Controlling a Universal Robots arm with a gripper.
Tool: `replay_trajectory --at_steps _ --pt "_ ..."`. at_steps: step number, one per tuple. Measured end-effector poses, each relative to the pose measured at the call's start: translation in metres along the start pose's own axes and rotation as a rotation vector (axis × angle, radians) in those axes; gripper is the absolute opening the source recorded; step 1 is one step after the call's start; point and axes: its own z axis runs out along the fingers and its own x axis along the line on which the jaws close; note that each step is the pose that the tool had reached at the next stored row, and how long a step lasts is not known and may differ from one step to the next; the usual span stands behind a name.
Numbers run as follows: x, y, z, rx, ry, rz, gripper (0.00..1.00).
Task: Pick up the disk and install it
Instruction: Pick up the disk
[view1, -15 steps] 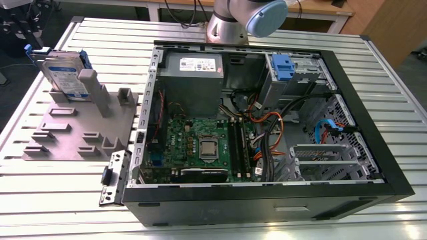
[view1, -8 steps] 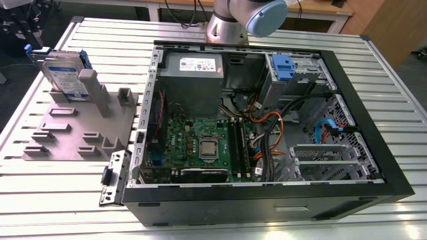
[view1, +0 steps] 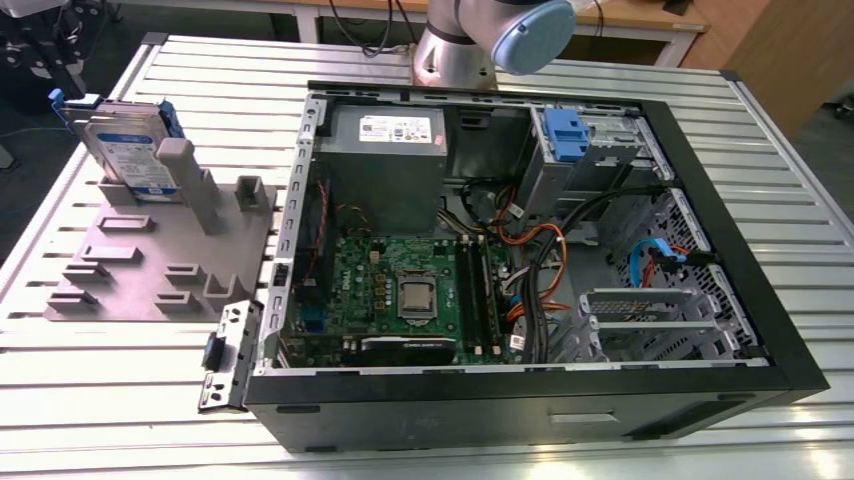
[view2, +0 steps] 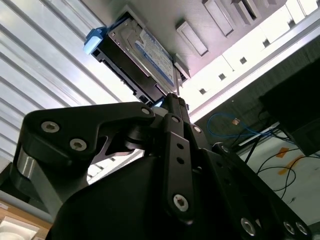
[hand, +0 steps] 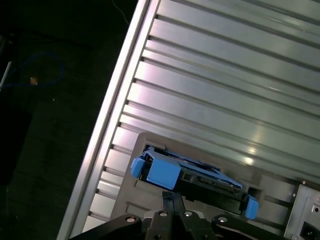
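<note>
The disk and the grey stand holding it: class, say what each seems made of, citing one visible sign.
The disk: silver metal casing, going by its dull sheen; its blue rails are likely moulded plastic. The grey stand: uniform matte grey without shine, probably plastic, though painted metal is possible.

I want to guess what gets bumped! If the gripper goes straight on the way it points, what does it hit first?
Most likely the disk, standing in its grey holder; the gripper points at it in both wrist views, though the gap is hard to judge.
</note>
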Motion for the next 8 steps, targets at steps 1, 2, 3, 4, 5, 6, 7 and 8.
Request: replay_trajectory --at_steps 1,2,3,4,5,6,7,8 --pt "0.0000 0.0000 0.0000 0.0000 0.0003 -0.007 0.11" --pt "0.0000 0.0000 0.0000 0.0000 0.0005 -0.012 0.11" --pt "0.0000 0.0000 0.0000 -0.0001 0.0005 -0.014 0.11" --pt "0.0000 0.0000 0.0000 0.0000 0.0006 -0.014 0.11" --pt "0.0000 0.0000 0.0000 0.0000 0.0007 -0.016 0.11" --pt "0.0000 0.0000 0.0000 0.0000 0.0007 -0.017 0.11" --pt "0.0000 0.0000 0.0000 0.0000 0.0008 -0.017 0.11" --pt "0.0000 0.0000 0.0000 0.0000 0.0007 -0.018 0.11"
